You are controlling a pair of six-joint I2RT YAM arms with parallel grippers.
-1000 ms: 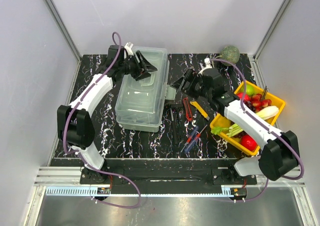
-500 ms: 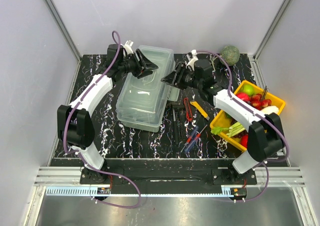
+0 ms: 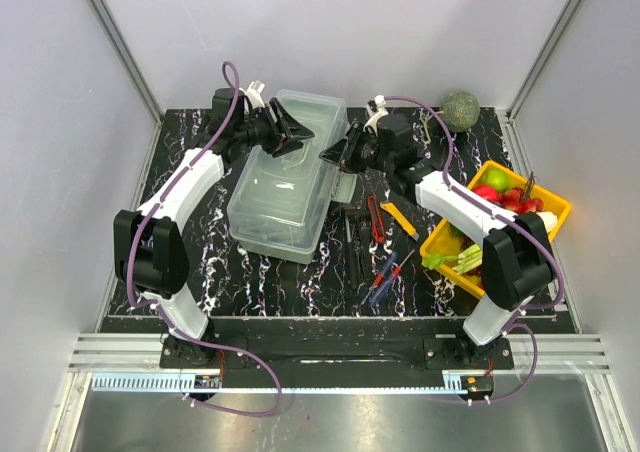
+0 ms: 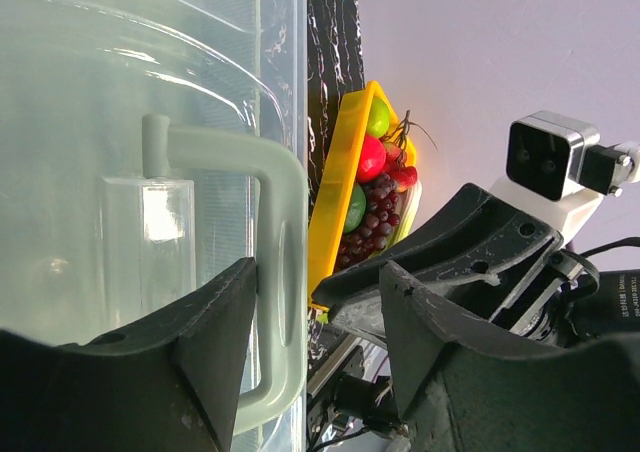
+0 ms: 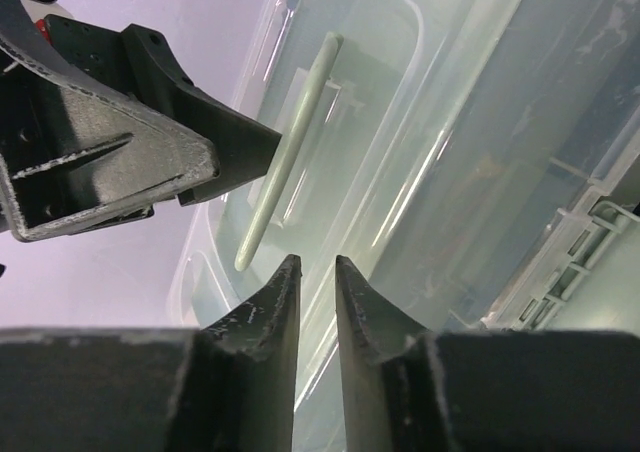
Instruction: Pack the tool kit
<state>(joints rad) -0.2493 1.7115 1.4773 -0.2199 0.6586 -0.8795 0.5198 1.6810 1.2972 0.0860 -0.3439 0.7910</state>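
The pale grey-green toolbox (image 3: 283, 187) with its clear lid lies skewed at the table's middle left. My left gripper (image 3: 292, 132) hovers over the far end of the lid and stands open astride the lid handle (image 4: 280, 272). One finger (image 4: 205, 347) touches the handle; the other is well off it. My right gripper (image 3: 334, 154) is at the box's far right edge, facing the left one. Its jaws (image 5: 313, 262) are open by a narrow gap, with nothing seen between them. Red pliers (image 3: 374, 217), a yellow knife (image 3: 399, 220), a black hammer (image 3: 347, 227) and red and blue screwdrivers (image 3: 388, 277) lie right of the box.
A yellow tray (image 3: 437, 243) of fruit and vegetables sits at the right, beside the right arm. A green round fruit (image 3: 461, 109) rests in the far right corner. Grey walls close in the table on three sides.
My right gripper swung left to the box's far right edge and narrowed its jaws. The box's far end turned to the right. The left gripper stayed at the handle.
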